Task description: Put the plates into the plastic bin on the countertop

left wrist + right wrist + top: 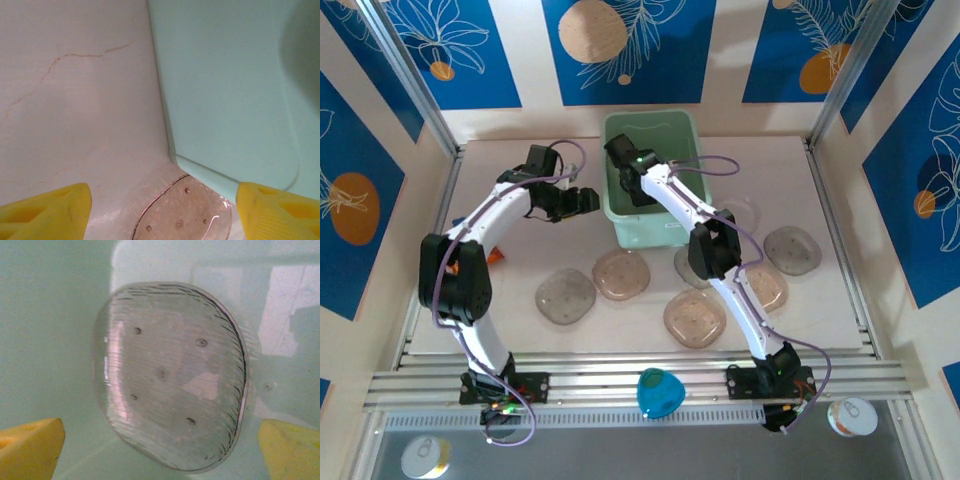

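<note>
The right arm (670,195) is filling the mouth of the mint-green bin (650,116); the left gripper (582,200) is crowding its left wall. Plates (620,273) are dotting the near counter (780,170), leaving the far-right corner free.

One plate (170,377) is laid inside the bin (635,232) at the table's (620,330) far middle; perhaps six plates (621,273) are spread before it.

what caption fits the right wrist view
Open right gripper over a clear plate inside the mint bin.
</note>
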You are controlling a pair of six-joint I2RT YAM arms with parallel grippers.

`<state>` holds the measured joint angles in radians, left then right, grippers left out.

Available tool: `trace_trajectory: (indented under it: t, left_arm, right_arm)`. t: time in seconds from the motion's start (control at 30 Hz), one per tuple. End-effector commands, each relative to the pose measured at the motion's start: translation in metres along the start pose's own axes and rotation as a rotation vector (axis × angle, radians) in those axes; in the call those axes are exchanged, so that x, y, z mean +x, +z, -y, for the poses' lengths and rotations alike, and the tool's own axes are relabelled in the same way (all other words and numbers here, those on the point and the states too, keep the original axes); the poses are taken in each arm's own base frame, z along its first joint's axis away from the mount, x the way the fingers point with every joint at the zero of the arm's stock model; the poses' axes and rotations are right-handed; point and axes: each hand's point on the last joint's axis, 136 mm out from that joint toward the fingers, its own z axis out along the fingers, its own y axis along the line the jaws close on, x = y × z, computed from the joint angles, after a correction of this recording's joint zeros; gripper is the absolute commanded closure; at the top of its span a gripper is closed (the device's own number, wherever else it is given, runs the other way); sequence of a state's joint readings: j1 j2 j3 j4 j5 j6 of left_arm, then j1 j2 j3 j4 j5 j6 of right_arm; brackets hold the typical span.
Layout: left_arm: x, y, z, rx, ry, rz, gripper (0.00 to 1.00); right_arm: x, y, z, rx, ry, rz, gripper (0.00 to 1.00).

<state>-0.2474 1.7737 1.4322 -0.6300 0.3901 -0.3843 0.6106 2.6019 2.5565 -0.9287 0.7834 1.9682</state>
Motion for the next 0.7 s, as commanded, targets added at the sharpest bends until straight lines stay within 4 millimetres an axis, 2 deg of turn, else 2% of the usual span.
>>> trace_trajectory:
  t: [0.0, 0.23, 0.47, 0.67]
  left_arm:
    - [-0.014, -0.032, 0.003, -0.017, 0.033, 0.063, 0.23]
    - [-0.013, -0.054, -0.01, -0.063, 0.011, 0.092, 0.23]
    - [0.005, -0.077, -0.035, -0.14, -0.055, 0.111, 0.22]
    - [0.026, -0.095, -0.057, -0.204, -0.106, 0.1, 0.22]
  right_arm:
    - [-0.03, -0.062, -0.04, -0.113, -0.008, 0.042, 0.01]
    - [-0.048, -0.109, -0.041, -0.108, -0.14, 0.02, 0.01]
    - [-0.077, -0.158, -0.046, -0.142, -0.324, 0.005, 0.01]
    - [-0.098, -0.177, -0.048, -0.171, -0.507, -0.048, 0.01]
